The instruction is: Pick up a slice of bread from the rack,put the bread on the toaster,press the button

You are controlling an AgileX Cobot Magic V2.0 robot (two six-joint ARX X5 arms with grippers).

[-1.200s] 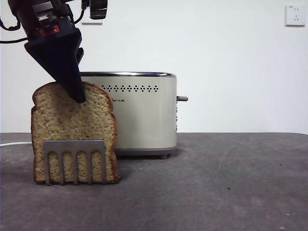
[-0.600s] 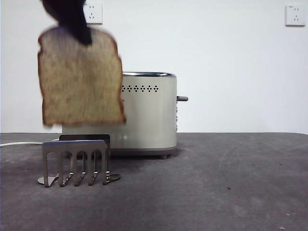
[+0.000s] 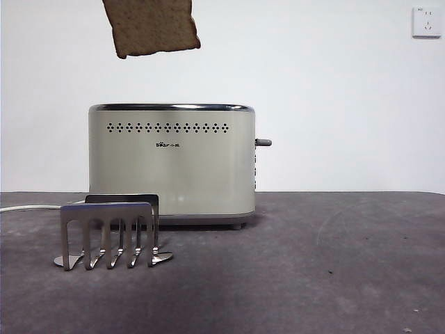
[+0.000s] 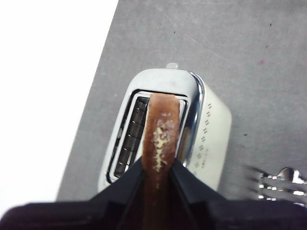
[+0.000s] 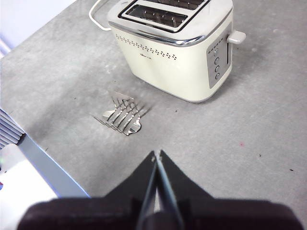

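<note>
The slice of bread (image 3: 153, 26) hangs high above the cream toaster (image 3: 172, 161), over its left half; only its lower part shows in the front view. In the left wrist view my left gripper (image 4: 158, 165) is shut on the bread (image 4: 160, 132), held edge-on above the toaster's slots (image 4: 129, 139). The steel rack (image 3: 109, 234) stands bare in front of the toaster's left side. My right gripper (image 5: 156, 156) is shut and empty, high over the table on the near side of the rack (image 5: 121, 114) and toaster (image 5: 177, 52).
The toaster's lever knob (image 3: 263, 142) sticks out of its right end, with round buttons (image 5: 217, 61) below it. A white cord (image 3: 28, 207) runs left from behind the toaster. A wall socket (image 3: 425, 21) is at the upper right.
The bread was lifted out of the rack, rose up and moved right, and now hangs above the toaster. The left gripper has left the front view at the top. The rack stands bare.
</note>
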